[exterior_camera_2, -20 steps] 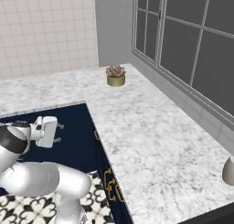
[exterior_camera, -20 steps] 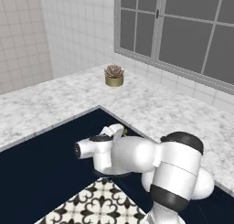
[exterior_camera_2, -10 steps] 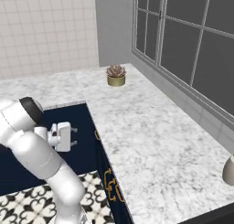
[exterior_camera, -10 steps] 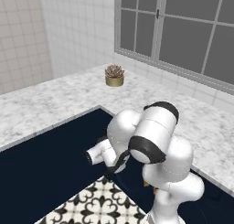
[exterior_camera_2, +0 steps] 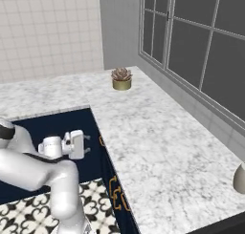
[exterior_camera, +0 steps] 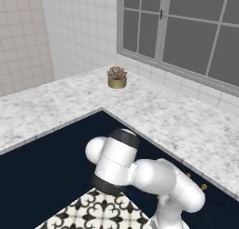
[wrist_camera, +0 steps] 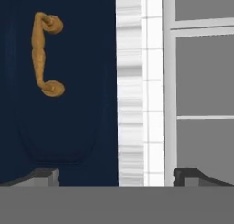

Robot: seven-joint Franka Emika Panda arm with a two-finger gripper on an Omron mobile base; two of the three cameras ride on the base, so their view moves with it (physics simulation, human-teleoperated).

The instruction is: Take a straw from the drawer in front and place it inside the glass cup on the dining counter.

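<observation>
My gripper [exterior_camera_2: 87, 143] hangs low beside the navy front under the marble counter [exterior_camera_2: 158, 142], jaws wide apart and empty. In the hand view, which is rolled sideways, its two fingertips [wrist_camera: 45, 174] stand far apart in front of the dark navy drawer [wrist_camera: 77, 104], which is shut. The drawer's small brass handle [wrist_camera: 43, 54] lies up and to the left of the gripper [wrist_camera: 117, 175], a short way off. In the left base view my own arm hides the hand. The straw, the glass cup and the dining counter are out of view.
A tan pot with a succulent [exterior_camera: 116, 77] stands on the counter corner below the window [exterior_camera_2: 201, 51]. More brass pulls [exterior_camera_2: 117, 191] line the navy cabinet fronts. Patterned floor tiles [exterior_camera: 100, 211] lie below the arm. A greyish rounded object [exterior_camera_2: 239, 178] sits at the counter's right edge.
The arm has swung round and lowered; the gripper has moved right toward the navy front under the counter edge. Its jaws have stayed open.
</observation>
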